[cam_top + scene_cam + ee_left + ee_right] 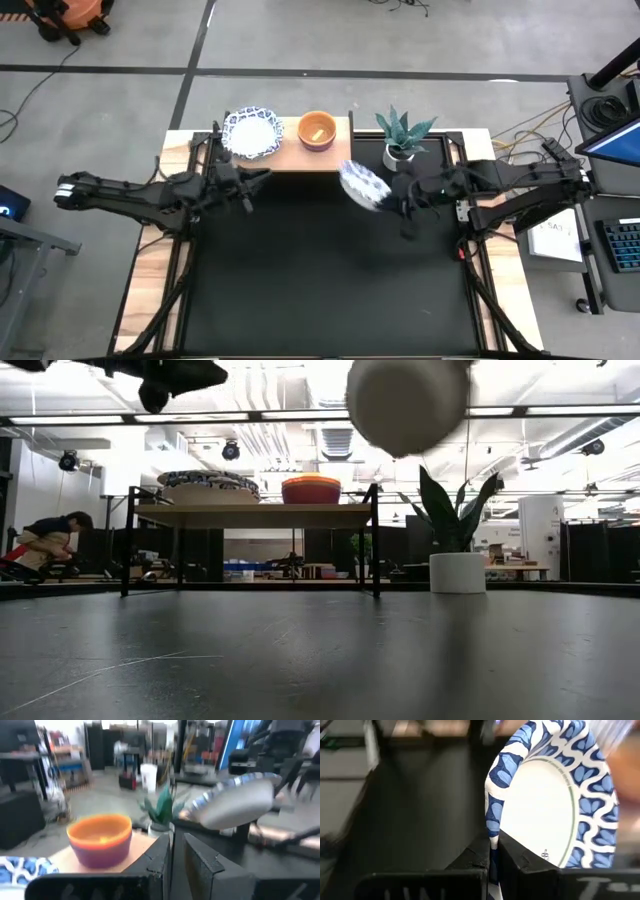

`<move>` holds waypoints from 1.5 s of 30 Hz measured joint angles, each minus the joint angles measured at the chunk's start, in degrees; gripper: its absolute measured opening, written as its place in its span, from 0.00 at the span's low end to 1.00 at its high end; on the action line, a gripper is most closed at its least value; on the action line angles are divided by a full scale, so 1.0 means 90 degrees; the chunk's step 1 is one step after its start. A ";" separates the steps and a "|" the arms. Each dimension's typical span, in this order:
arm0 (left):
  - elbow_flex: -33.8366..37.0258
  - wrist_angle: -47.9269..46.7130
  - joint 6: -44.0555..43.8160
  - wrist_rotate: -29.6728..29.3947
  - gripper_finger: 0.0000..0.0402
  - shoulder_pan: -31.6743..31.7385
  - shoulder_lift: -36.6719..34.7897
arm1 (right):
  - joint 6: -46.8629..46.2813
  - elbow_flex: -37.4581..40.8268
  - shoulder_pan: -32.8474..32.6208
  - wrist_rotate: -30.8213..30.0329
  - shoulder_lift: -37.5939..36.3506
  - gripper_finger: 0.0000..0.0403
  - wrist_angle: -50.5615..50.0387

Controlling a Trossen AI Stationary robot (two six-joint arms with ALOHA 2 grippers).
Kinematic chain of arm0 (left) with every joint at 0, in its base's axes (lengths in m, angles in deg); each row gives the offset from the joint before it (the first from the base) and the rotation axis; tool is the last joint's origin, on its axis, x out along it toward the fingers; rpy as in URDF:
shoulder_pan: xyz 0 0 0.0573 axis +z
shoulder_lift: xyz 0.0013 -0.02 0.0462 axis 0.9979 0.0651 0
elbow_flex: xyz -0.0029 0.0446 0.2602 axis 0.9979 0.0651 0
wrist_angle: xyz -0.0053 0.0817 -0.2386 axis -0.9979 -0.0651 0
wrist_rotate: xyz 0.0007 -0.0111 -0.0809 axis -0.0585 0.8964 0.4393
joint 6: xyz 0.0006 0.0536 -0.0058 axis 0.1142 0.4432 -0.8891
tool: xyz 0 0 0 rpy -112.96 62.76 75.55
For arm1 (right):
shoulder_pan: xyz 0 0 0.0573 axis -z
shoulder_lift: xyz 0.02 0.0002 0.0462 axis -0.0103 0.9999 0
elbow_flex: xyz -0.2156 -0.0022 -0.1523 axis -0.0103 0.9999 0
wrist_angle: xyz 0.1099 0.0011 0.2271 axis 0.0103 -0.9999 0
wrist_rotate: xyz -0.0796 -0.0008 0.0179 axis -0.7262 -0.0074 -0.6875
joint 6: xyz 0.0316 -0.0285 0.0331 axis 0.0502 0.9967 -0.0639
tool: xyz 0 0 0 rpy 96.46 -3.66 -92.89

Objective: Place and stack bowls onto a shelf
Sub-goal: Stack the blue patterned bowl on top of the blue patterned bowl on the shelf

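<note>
Right gripper (492, 852) jaws clenched on the rim of a patterned bowl (364, 184), held tilted in the air; the shelf (300, 155), its open end, lies just beyond the jaws. Left gripper (258, 180) jaws nearly closed, holding nothing

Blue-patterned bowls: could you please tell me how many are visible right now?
2 can be told apart. One sits at the left end of the shelf, at; it may be a stack hiding others. The other is held tilted in the air by the right gripper.

2 dark jointed arms, black claws
</note>
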 joint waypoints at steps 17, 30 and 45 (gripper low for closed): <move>0.1364 0.2935 0.0455 0.1505 0.09 -0.0017 -0.1552 | 0.3503 -0.1704 0.1470 -0.0343 0.2947 0.02 0.3416; 0.1778 0.2916 0.0435 0.1967 0.09 -0.0017 -0.2401 | 0.4223 -0.3796 0.2217 -0.0046 0.5341 0.02 0.3546; 0.1817 0.2413 0.0386 0.1967 0.09 -0.0017 -0.2878 | 0.4191 -0.5683 0.2316 0.0002 0.6707 0.18 0.2925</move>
